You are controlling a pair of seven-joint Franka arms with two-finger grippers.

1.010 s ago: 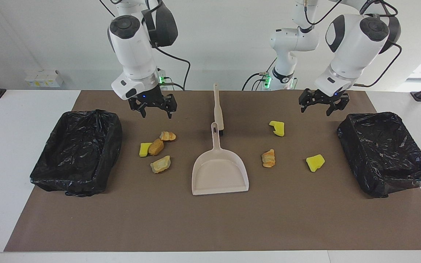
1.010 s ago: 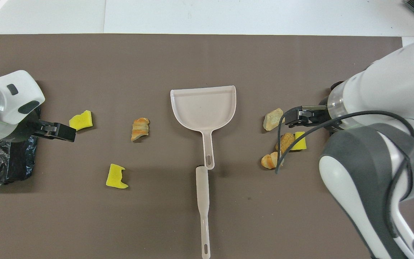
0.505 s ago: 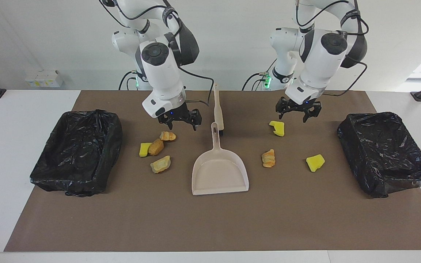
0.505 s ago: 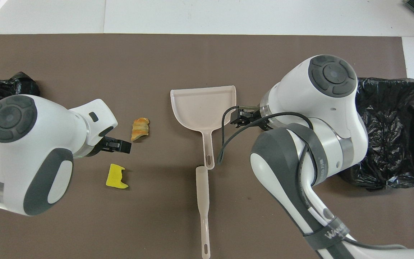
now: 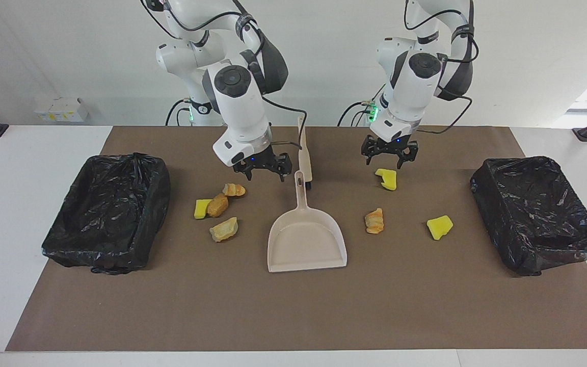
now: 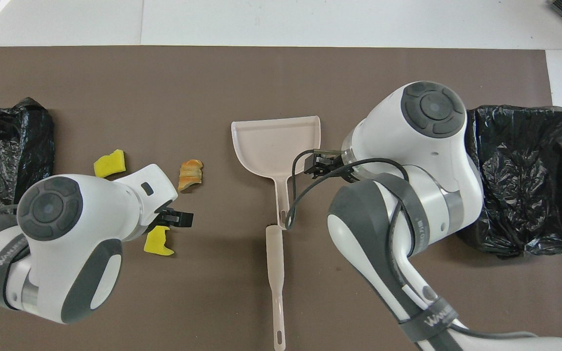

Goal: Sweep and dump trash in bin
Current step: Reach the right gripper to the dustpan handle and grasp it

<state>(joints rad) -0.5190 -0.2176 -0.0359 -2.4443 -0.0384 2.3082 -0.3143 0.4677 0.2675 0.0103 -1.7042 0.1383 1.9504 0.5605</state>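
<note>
1. Since the earlier frames both arms have swung inward from the bins toward the middle of the mat; the trash, dustpan and brush lie where they lay.
2. The trash sits in two groups on the brown mat (image 5: 293, 311); toward the right arm's end are a yellow sponge chunk (image 5: 202, 208), a brown bread piece (image 5: 217, 204) touching it, a croissant piece (image 5: 234, 190) nearer the robots and a pale bread piece (image 5: 223, 229) farther from them.
3. Toward the left arm's end lie a notched yellow sponge (image 5: 387, 178), a croissant (image 5: 374, 220) with its long axis running toward and away from the robots, and a yellow sponge wedge (image 5: 439, 227).
4. The dustpan (image 5: 307, 239) lies between the groups, handle pointing toward the robots, mouth away; the brush (image 5: 304, 153) lies in line with it, its head just beside the handle's tip.
5. The right gripper (image 5: 263, 167) hangs over the mat between the croissant piece and the brush, fingers spread wide, holding nothing.
6. The left gripper (image 5: 389, 153) hangs well above the mat near the notched yellow sponge, fingers likewise wide apart and empty.
7. Black-lined bins stand at each end: one (image 5: 107, 211) by the right arm, one (image 5: 538, 211) by the left.
</note>
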